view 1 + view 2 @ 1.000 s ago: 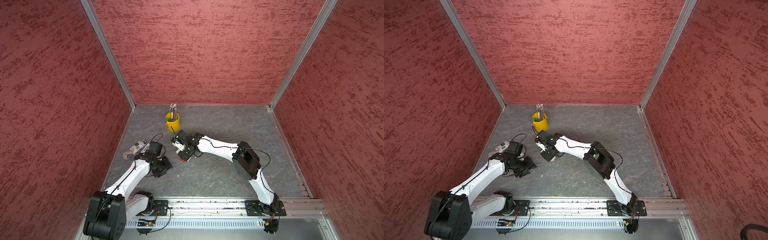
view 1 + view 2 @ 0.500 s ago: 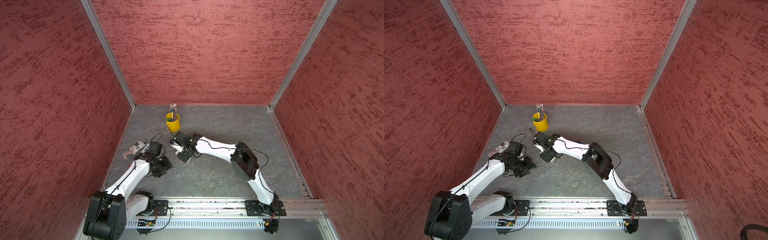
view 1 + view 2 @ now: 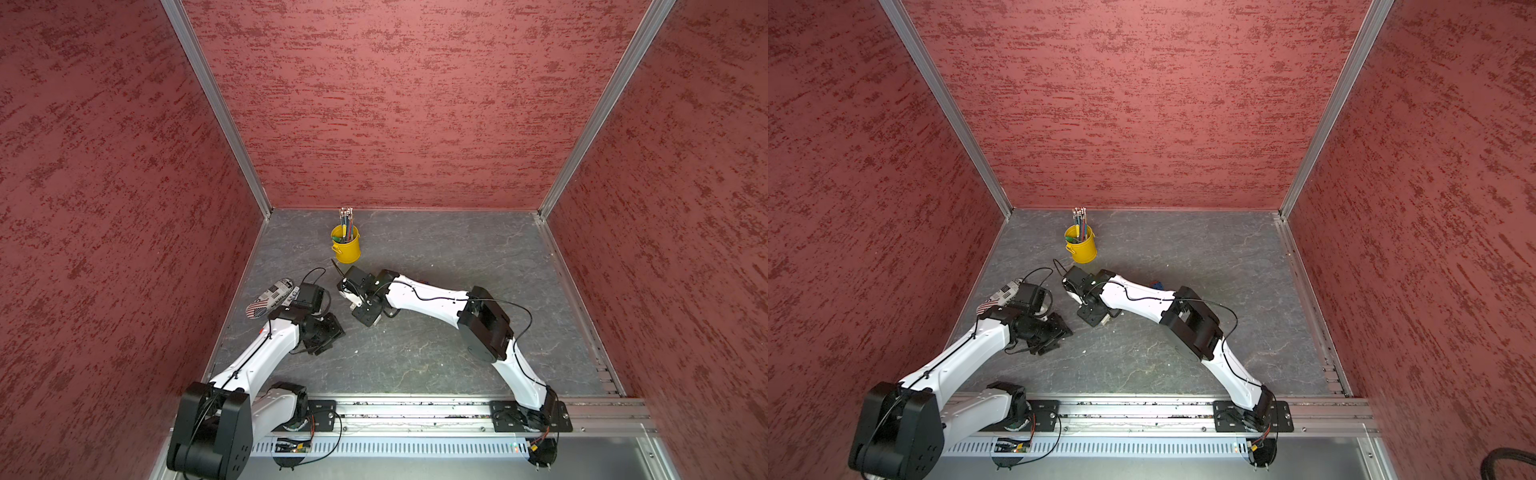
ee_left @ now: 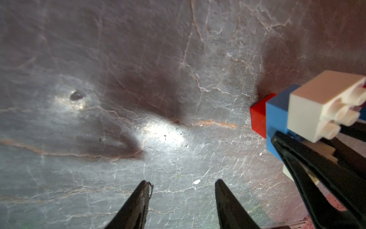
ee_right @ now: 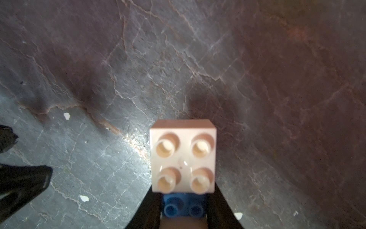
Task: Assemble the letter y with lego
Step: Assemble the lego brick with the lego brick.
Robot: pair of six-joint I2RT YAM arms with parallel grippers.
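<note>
So the right gripper [image 5: 183, 195] is clamped on the half-built letter y [image 4: 293, 111], fingers pinching the blue crossbar [image 4: 277, 111] from both sides. The crossbar's long axis runs in line with those fingers. One white brick [image 5: 183, 156] sits out past the fingertips, and a second pale piece shows further back between them, too cut off to be sure about. Studs face the right wrist camera. The stem goes the opposite way, down toward the table [image 4: 138, 59], with a red brick [image 4: 258, 116] at the low end. The whole thing is tilted, not lying flat. Can't tell if the red corner actually touches the slab or just hangs over its shadow.

The left gripper [image 4: 181, 183] is spread apart with nothing in it, tips low over bare table, just beside the y. In both top views the two grippers sit close together, left of centre.

Room-wise, the yellow bucket [image 3: 347, 249] of pencils is near the right gripper on the back-wall side, not touching. A flag-print thing [image 3: 270, 297] lies by the left wall [image 3: 124, 208] next to the left arm, so that side is tight. Right of the right arm and along the front rail [image 3: 415, 405] it's open grey slab. A small blue-and-red bit [image 3: 1157, 285] peeks out behind the right arm, too small to make out.
</note>
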